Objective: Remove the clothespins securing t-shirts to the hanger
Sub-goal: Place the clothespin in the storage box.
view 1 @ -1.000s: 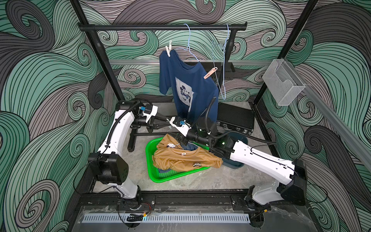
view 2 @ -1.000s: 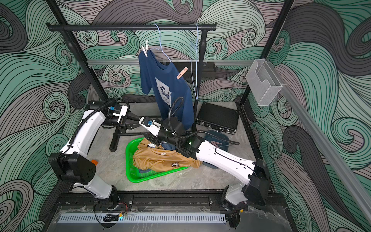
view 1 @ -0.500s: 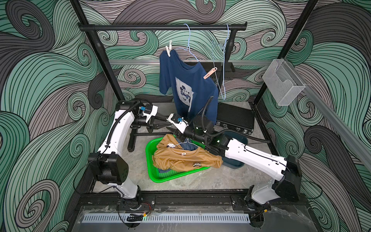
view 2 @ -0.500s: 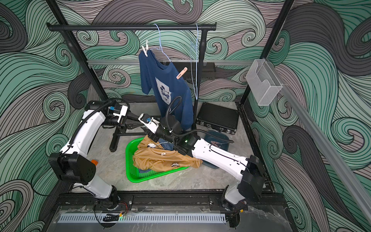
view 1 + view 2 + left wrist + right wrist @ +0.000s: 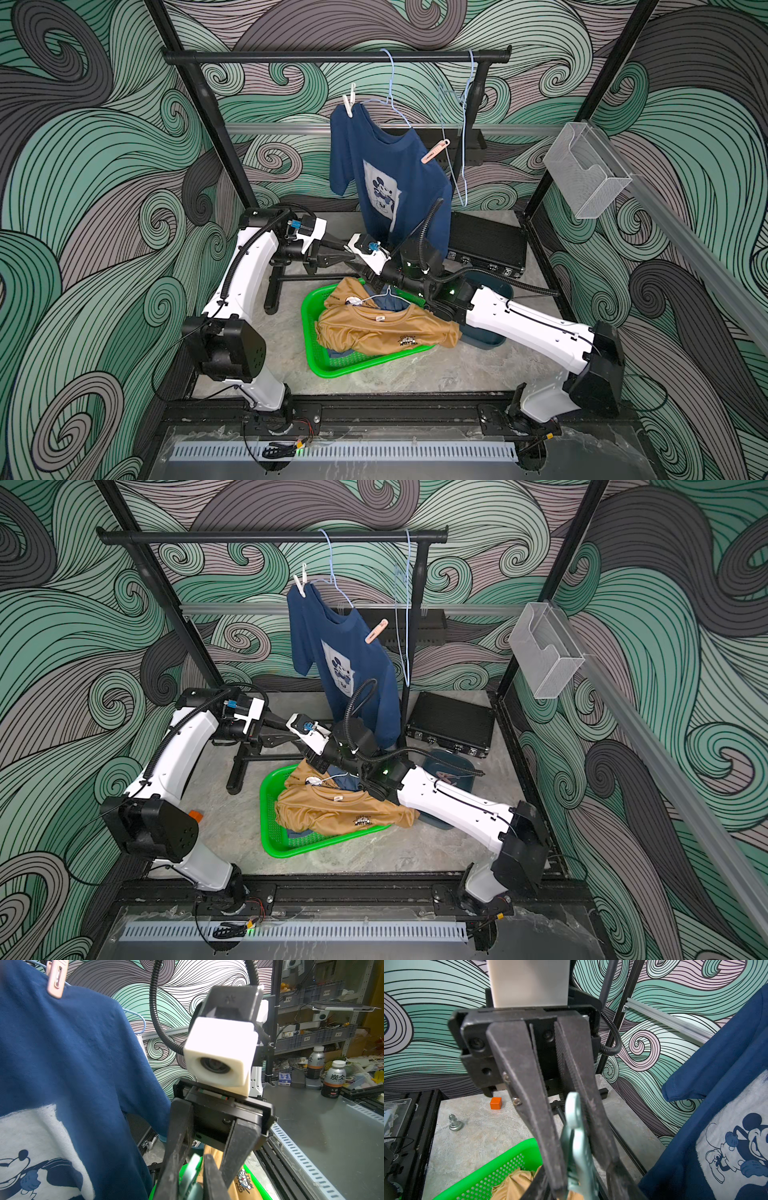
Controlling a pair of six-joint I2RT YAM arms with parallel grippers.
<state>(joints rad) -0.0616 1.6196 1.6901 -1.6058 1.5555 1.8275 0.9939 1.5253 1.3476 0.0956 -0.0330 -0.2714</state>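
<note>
Mint clothespin (image 5: 576, 1142) is up in the air right over the back corner of the green basket (image 5: 309, 332), not clipped to any shirt. My left gripper (image 5: 579, 1176) has it pinched between its fingers, with the peg running lengthwise along them. The right gripper (image 5: 195, 1184) is nose to nose with the left one, a finger on each side of the same peg. I honestly can't tell if it's squeezing the peg or just sitting around it. In the basket the mustard t-shirt (image 5: 382, 332) lies bunched up on top of some blue fabric (image 5: 397, 306). The navy t-shirt (image 5: 390, 174) hangs on a light blue hanger (image 5: 392, 83) from the black rail (image 5: 332, 57), with a white clothespin (image 5: 349, 104) on one shoulder and a peach clothespin (image 5: 435, 151) on the other. The basket sits on the grey desk (image 5: 282, 345).
</note>
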